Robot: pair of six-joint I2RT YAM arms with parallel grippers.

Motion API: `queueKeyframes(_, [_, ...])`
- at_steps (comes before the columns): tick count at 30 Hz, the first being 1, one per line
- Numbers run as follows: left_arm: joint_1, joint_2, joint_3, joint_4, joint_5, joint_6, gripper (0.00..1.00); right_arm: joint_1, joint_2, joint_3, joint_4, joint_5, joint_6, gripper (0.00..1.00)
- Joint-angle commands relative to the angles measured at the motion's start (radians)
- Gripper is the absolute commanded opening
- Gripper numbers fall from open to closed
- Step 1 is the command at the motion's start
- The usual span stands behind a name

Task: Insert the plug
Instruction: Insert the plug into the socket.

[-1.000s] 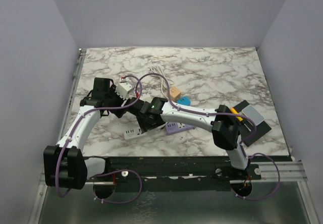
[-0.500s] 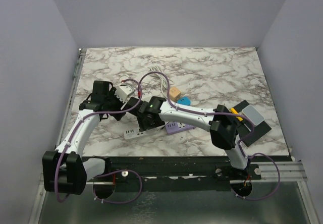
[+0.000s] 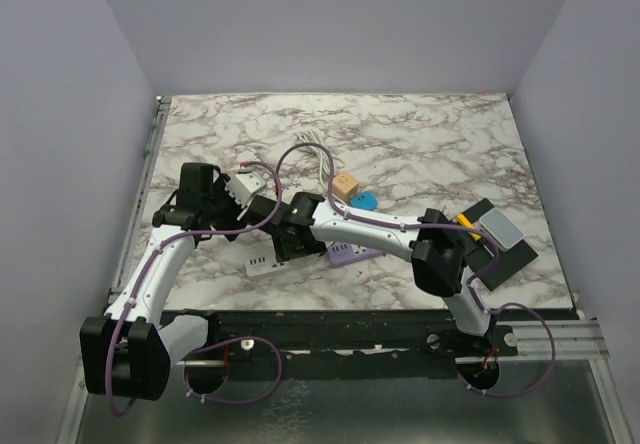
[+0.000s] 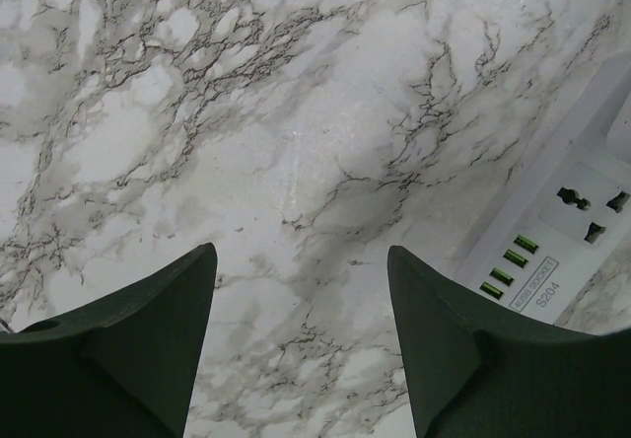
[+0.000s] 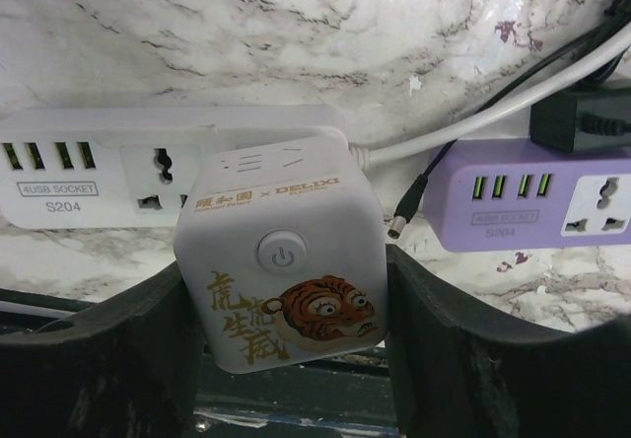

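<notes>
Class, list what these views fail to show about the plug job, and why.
Right wrist view: the white cube's prongs, if any, behind its own body.
Left wrist view: most of the white power strip, cut by the right edge.
Top view: purple strip, largely under the right arm.

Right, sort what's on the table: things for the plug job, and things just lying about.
For the job: tiger cube, gripped over the white strip.

Lying about, as far as I can tell: purple strip, black adapter, orange cube, blue piece, grey block.
</notes>
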Motion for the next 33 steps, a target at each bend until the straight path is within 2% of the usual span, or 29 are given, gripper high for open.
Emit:
queueKeyframes(1, [0.004, -0.005, -0.016, -0.021, -0.002, 0.024, 0.71, 0.015, 0.065, 0.018, -0.145, 0.024, 0.02, 0.01])
queueKeyframes(15, [0.003, 0.018, -0.004, -0.02, 0.008, 0.013, 0.71, 0.015, 0.125, 0.047, -0.167, 0.04, 0.012, 0.01])
queueKeyframes(33, [0.003, 0.023, 0.028, -0.026, -0.003, 0.0, 0.71, 0.018, 0.106, -0.142, -0.053, 0.03, -0.014, 0.01])
